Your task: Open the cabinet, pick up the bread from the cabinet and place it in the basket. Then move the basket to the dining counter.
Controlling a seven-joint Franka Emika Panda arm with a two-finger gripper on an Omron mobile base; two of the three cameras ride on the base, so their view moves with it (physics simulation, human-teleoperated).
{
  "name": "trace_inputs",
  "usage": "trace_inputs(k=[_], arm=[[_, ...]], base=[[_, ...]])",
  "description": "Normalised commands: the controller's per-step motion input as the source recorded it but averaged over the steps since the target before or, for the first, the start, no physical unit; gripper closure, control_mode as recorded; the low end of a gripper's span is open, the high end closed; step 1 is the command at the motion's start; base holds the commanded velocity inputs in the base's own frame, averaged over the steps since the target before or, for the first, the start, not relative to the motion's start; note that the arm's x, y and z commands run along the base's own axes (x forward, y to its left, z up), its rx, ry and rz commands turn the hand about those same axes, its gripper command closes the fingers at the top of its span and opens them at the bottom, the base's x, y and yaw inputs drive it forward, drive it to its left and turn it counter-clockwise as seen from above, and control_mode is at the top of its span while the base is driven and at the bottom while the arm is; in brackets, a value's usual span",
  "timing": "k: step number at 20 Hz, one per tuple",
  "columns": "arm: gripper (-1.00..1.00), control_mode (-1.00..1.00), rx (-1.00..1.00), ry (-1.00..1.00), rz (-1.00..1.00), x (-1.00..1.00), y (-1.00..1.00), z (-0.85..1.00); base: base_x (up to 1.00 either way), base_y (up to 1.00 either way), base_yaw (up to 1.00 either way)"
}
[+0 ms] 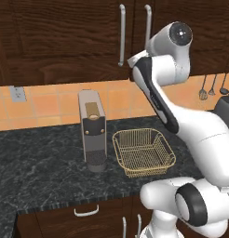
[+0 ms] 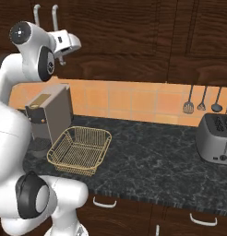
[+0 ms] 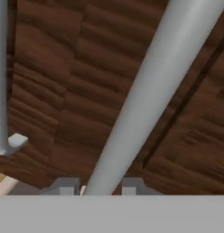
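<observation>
In the hand view the two fingers point(image 3: 63, 186) rise at the bottom with a silver bar handle point(image 3: 145, 95) running diagonally up from between them. The bar sits in the gap, a finger on each side, but whether the pads press on it or merely straddle it cannot be told from these pictures. A second bar handle point(image 3: 1, 77) stands at the left edge of that view, ending in a small foot on the wood.

Both bars belong to the cabinet point(image 1: 65, 37), whose dark wood-grain doors are shut. In the left base view the gripper point(image 1: 135, 62) is up at the lower end of the right-hand bar point(image 1: 147, 28), with the arm bent high above the desk point(image 1: 42, 158).

The step in hand looks like opening the door. To do it well, the fingers should close firmly around the bar before any pull, and the pull should then follow the door's arc about its hinge, not run straight back, so the bar does not slip out sideways.

The bread is presumably behind the shut doors. The basket point(image 1: 143, 152) waits empty on the desk below, just beside the coffee machine point(image 1: 92, 130). A toaster point(image 2: 216, 138) stands well apart to the right, under hanging utensils point(image 2: 202, 100).
</observation>
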Motion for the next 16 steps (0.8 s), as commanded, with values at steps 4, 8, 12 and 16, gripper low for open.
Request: trace_inputs(k=[4,8,12,16], arm=[[1.00,-1.00,0.00,0.00,-0.03,-1.00,-0.19,0.01],[1.00,-1.00,0.00,0.04,0.00,-1.00,-0.30,0.00],[1.00,-1.00,0.02,0.03,0.00,-1.00,-0.34,0.00],[-1.00,-1.00,0.05,0.02,0.00,-1.00,-0.43,0.00]], base=[[0.00,0.00,0.00],[0.00,0.00,0.00],[0.00,0.00,0.00],[0.00,0.00,0.00]])
